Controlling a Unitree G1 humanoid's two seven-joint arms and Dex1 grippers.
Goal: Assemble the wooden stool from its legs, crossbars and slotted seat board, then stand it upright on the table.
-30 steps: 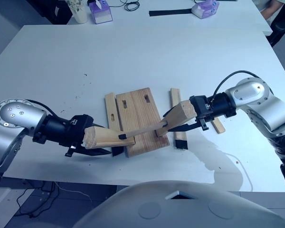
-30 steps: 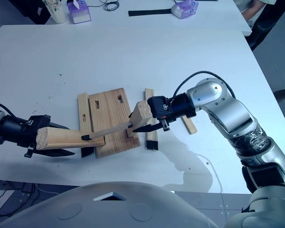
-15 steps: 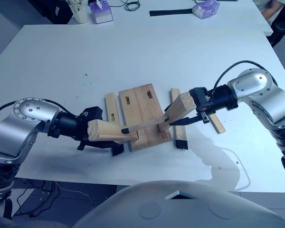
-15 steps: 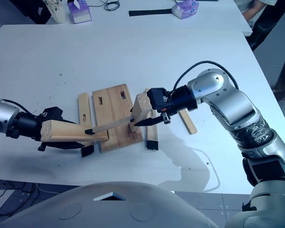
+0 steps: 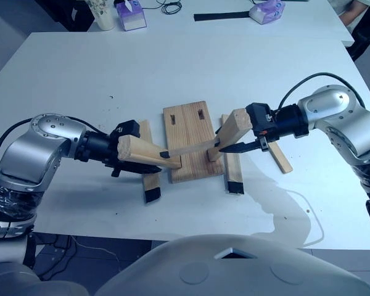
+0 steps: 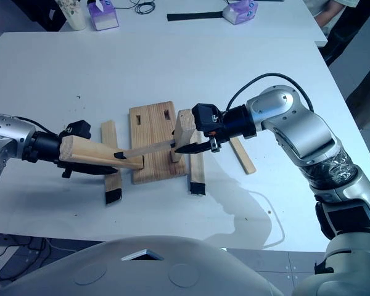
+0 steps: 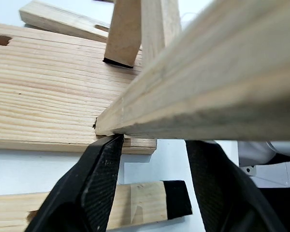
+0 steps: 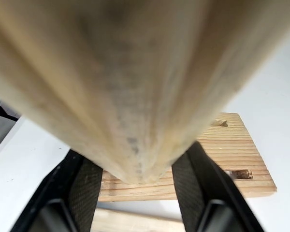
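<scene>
You have nothing legible here. Well beyond both jaws, at the far edge of the scene, the purple tissue box (image 5: 131, 16), a second tissue box (image 5: 266, 11) and the patterned cup (image 5: 102, 13) carry print or decoration, but it is too small for you to make out any word or number.

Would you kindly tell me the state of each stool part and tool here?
left tool: shut on left leg
right tool: shut on right leg
crossbar: bridging both legs, held off the table
seat board: flat, both far slots empty
left black-tipped piece: lying loose
right black-tipped piece: lying loose
thin stick: lying loose
</scene>
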